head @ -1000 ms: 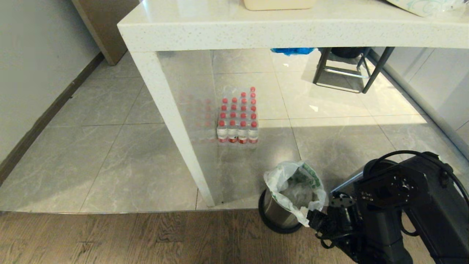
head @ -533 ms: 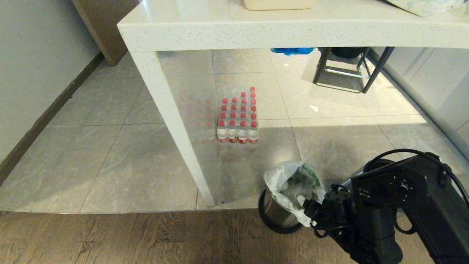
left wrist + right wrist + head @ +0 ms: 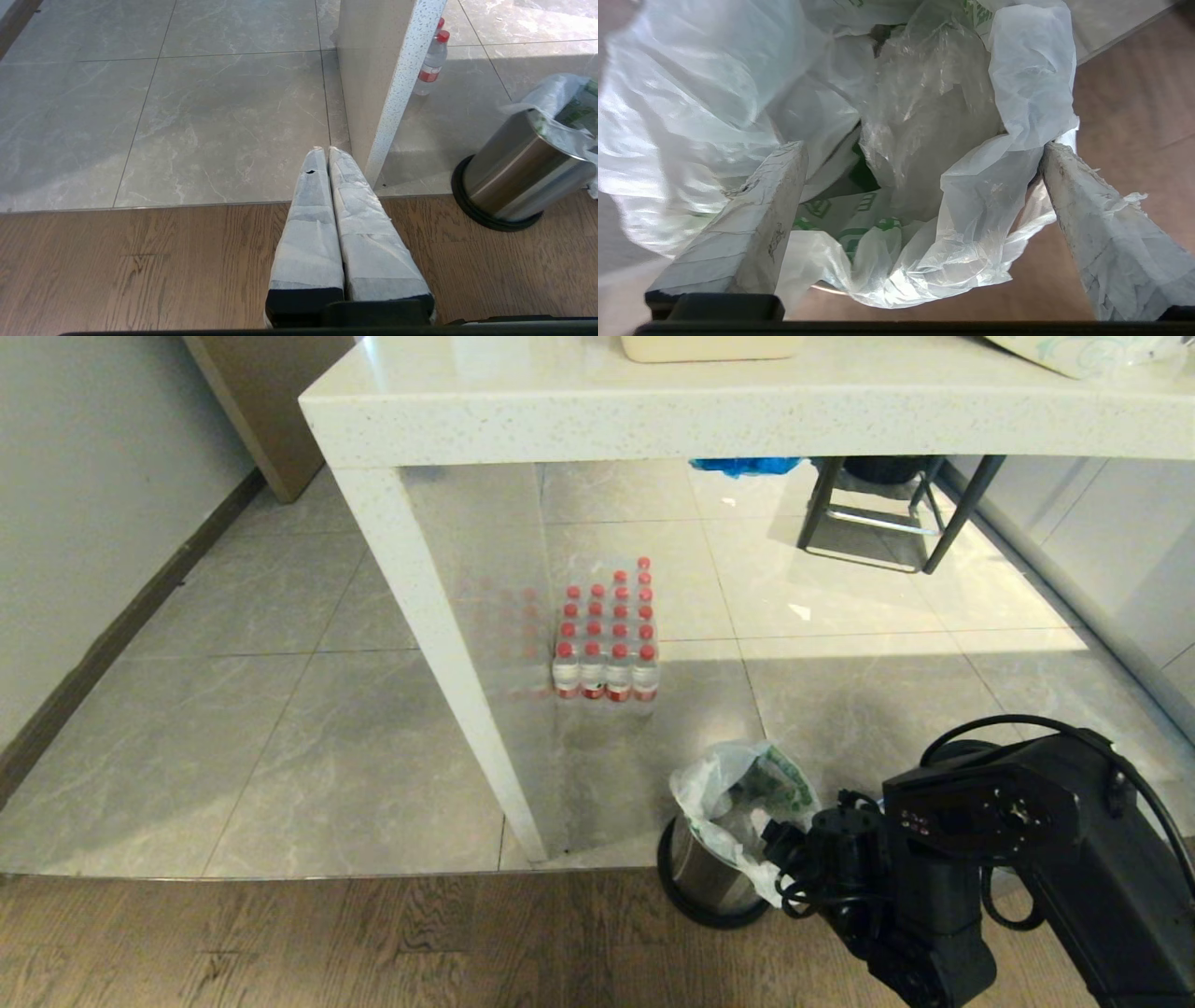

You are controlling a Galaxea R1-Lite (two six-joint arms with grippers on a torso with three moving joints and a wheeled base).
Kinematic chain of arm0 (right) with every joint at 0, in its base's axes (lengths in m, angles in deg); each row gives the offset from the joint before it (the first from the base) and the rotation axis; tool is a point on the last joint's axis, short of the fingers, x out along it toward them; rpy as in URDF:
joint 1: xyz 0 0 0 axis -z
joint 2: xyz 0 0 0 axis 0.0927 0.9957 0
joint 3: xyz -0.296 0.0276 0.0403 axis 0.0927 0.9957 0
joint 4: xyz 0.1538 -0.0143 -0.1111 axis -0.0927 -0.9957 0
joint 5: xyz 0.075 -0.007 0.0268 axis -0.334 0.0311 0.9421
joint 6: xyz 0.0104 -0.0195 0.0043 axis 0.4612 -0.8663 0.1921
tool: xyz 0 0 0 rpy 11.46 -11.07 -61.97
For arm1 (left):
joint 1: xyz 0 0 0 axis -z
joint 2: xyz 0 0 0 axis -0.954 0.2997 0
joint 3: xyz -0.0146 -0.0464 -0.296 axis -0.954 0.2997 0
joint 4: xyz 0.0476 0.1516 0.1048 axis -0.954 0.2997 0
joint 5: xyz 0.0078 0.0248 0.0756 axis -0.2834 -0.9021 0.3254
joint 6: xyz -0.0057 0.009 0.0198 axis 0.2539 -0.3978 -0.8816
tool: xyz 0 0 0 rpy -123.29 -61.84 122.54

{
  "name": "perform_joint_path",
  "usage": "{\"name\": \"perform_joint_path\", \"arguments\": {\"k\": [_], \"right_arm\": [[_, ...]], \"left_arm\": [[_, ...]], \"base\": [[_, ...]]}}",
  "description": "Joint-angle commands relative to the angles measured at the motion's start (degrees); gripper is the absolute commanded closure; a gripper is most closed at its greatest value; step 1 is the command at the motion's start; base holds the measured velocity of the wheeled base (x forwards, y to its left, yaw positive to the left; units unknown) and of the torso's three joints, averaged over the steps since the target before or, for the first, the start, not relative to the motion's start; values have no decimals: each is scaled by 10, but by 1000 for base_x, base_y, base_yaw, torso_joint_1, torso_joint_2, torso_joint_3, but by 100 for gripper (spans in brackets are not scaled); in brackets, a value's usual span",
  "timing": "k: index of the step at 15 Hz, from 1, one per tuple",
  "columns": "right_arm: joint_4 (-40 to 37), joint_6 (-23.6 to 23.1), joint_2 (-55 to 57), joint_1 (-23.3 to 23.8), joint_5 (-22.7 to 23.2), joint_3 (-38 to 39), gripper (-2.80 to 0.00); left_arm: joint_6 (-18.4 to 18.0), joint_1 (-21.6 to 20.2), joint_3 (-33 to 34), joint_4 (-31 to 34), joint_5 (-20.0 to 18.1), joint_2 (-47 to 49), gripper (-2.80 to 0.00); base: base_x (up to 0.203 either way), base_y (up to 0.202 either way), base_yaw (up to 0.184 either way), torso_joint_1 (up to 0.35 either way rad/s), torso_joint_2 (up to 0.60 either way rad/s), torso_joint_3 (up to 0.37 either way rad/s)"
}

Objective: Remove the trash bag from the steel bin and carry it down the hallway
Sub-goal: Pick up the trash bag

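right gripper (image 3: 920, 154) – agape over trash bag (image 3: 971, 224)

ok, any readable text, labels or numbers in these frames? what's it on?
Nothing can be read.
trash bag: green printed characters, folded into the crumpled plastic, not legible.
water bottles: red bands on the labels, too small to read.
steel bin, white table, both grippers: no markings visible.

Crinkly white trash bag (image 3: 726, 803) lining tilted steel bin (image 3: 695, 877), mouth open.
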Motion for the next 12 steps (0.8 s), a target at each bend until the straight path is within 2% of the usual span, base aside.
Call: {"name": "perform_joint_path", "arguments": {"k": [1,5,12], "right_arm": [[6,9,-11,-1,1,0,-280],[6,32,-24,-5,1,-5,-280],[6,24,-39,-6,-23,-11,-280]], "left_arm": [[0,0,0,0,0,0,0],[0,0,0,0,0,0,0],[0,0,0,0,0,0,0]], "base": [[0,0,0,0,0,0],[0,0,0,0,0,0],[0,0,0,0,0,0]]}}
